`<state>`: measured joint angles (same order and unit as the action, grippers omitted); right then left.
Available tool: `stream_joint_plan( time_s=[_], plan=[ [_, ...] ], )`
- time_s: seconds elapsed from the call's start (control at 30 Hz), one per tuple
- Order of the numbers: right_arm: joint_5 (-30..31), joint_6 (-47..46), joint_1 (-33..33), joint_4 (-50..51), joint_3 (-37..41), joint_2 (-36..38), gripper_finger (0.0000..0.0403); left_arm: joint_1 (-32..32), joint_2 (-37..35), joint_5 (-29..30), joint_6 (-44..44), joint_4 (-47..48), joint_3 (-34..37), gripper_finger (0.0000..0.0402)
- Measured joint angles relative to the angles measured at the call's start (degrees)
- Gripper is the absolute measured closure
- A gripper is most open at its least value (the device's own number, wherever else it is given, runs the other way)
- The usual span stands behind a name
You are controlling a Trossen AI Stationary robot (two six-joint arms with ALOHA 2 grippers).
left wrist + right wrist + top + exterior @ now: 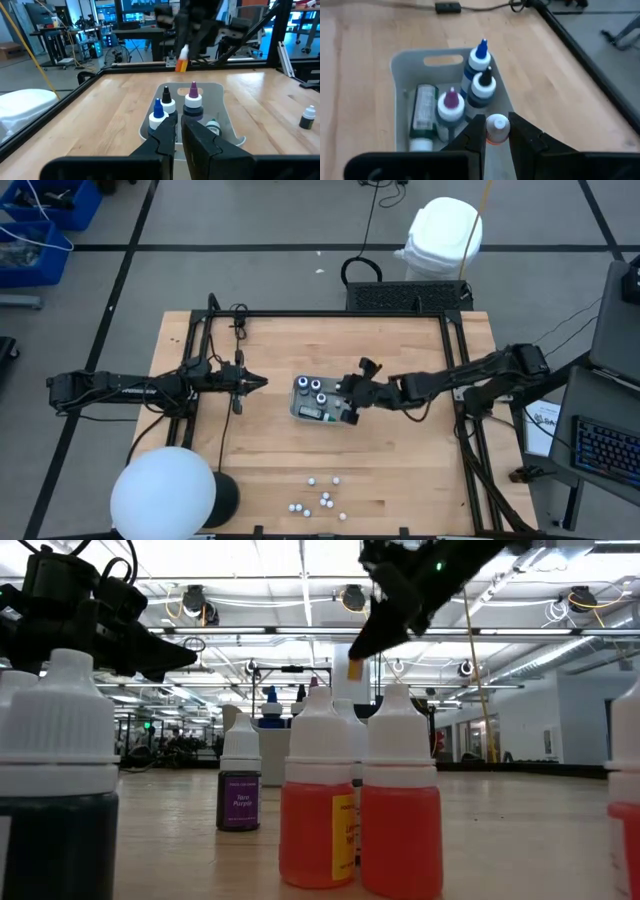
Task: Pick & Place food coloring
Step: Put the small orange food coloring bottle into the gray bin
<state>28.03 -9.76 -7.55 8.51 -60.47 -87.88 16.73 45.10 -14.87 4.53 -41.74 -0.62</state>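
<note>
Item: right gripper (496, 131), clamped on one orange food coloring bottle (496, 128) by its white cap, body hanging below the fingers, long axis upright. Position: in the high view it sits over the tray (300, 412), at the tray's 3 o'clock edge; the wrist view looks down past the held bottle into the tray's near end. Tray contents: three upright larger bottles, blue-tipped (478, 60), black-tipped (483, 86) and purple-tipped (450, 107), plus one green bottle (424, 116) lying on its side along the tray's length. Governing relation: the free floor of the tray lies straight beneath the held bottle, so the coming move appears to be a plain descent (how high the bottle hangs above the floor cannot be told). Item: left gripper (258, 382), fingers together and empty, hovering at the tray's 9 o'clock, apart from it; the right arm is plainly the nearer. Remaining stock: a cluster of loose small bottles (322, 499) stands near the table edge at the tray's 6 o'clock, well apart.
</note>
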Motion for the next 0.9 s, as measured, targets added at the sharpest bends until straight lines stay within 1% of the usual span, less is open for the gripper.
stream_joint_plan(
  time_s=[0.07, 0.17, 0.23, 0.3, 0.6, 0.73, 0.8, 0.9],
  plan=[
    [-2.6, 0.0, 1.7, -6.1, 3.6, 0.0, 0.0354, 0.0, 0.0, 0.0, 0.9, 0.0, 0.0, 0.0366],
    [-5.6, 0.0, 3.8, -12.7, 7.9, 0.0, 0.0354, 0.0, 0.0, 0.0, 1.8, 0.1, 0.0, 0.0366],
    [-7.6, -0.3, 4.8, -15.1, 9.8, -0.1, 0.0354, 0.0, 0.0, 0.0, 1.9, 0.1, 0.0, 0.0366],
    [-8.7, -0.6, 5.2, -15.1, 10.7, -0.2, 0.0354, 0.0, 0.0, 0.0, 1.9, 0.1, 0.0, 0.0366],
    [-8.6, -0.2, 4.0, -17.9, 10.8, -0.4, 0.0353, 0.0, 0.0, 0.9, 3.3, 0.0, 0.0, 0.0366],
    [-5.7, -0.6, 3.0, -17.0, 8.9, -3.4, 0.0353, 0.0, 0.0, 2.7, 3.3, 0.0, 0.0, 0.0366],
    [-5.5, -0.7, 2.9, -16.2, 6.7, -5.8, 0.0353, 0.0, 0.0, 3.5, 3.3, 0.0, 0.0, 0.0366],
    [-3.1, -1.6, 3.0, -14.3, 4.9, -8.7, 0.0353, 0.0, 0.0, 3.8, 3.3, 0.0, 0.0, 0.0366]
  ],
)
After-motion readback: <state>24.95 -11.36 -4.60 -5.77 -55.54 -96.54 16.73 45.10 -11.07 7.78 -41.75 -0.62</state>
